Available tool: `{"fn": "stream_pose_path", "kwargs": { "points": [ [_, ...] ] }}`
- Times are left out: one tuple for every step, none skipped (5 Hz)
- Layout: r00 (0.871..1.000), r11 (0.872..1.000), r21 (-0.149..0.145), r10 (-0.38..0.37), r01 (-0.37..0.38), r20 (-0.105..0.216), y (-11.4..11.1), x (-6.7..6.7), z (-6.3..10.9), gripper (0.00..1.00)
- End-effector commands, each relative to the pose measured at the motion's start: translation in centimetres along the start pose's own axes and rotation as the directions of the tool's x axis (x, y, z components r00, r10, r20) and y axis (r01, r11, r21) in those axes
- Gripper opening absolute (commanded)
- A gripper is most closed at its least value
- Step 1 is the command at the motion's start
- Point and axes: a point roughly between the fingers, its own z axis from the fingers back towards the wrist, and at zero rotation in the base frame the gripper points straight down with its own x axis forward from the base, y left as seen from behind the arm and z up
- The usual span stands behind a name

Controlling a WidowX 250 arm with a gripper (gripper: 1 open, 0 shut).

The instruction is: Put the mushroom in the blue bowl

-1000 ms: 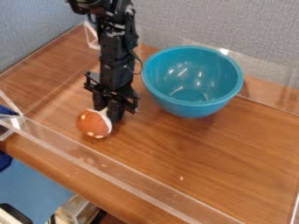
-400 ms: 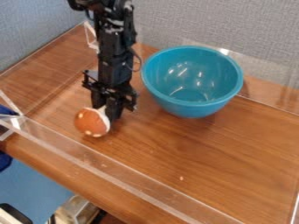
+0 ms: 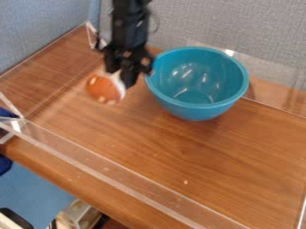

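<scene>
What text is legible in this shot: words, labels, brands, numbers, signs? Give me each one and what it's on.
None. No readable text on the bowl, the mushroom, the wooden surface or the grey walls.
The dark arm is motion-blurred; any small marking on it would be unreadable.
The items at the lower left edge are cut off and too small to tell.

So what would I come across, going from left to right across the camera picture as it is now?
Dark blue item at the left edge, orange-and-white mushroom held up in the black pincer, blue bowl on the wooden table.
</scene>
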Motion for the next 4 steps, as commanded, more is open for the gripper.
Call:
{"fn": "stream_pose_path", "kwargs": {
  "points": [
    [0.991, 0.998, 0.045, -0.041, 0.035, 0.131, -1.5, 2.2, 5.6, 0.00],
    [0.988, 0.997, 0.030, -0.080, 0.077, 0.134, -1.5, 5.0, 5.2, 0.00],
    [0.989, 0.996, 0.012, -0.086, 0.085, 0.118, -0.1, 6.8, 3.8, 0.00],
    [0.990, 0.995, 0.000, -0.097, 0.098, 0.105, 1.4, 8.4, 2.9, 0.00]
  ]
}}
